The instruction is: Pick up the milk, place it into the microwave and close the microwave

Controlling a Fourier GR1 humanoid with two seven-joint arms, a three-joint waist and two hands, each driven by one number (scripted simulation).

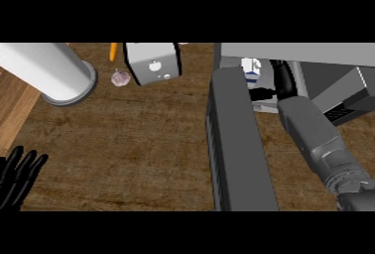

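The milk (251,71), a small white carton with blue stripes, stands upright inside the open microwave (330,84) at the upper right. My right forearm reaches into the cavity. My right hand (282,79) sits just right of the carton with its fingers fairly straight and the thumb pointing left below the carton; a narrow gap shows between fingers and carton. The microwave door (238,144) is swung wide open, a long dark grey panel running down the middle right. My left hand (18,176) rests open at the lower left edge, fingers up.
A tall white cylinder (44,72) stands at the upper left. A grey box-shaped appliance (152,63) is at the top centre, with a small pale purple item (120,78) and a thin orange stick (113,51) beside it. Brown countertop (132,149) spreads between them.
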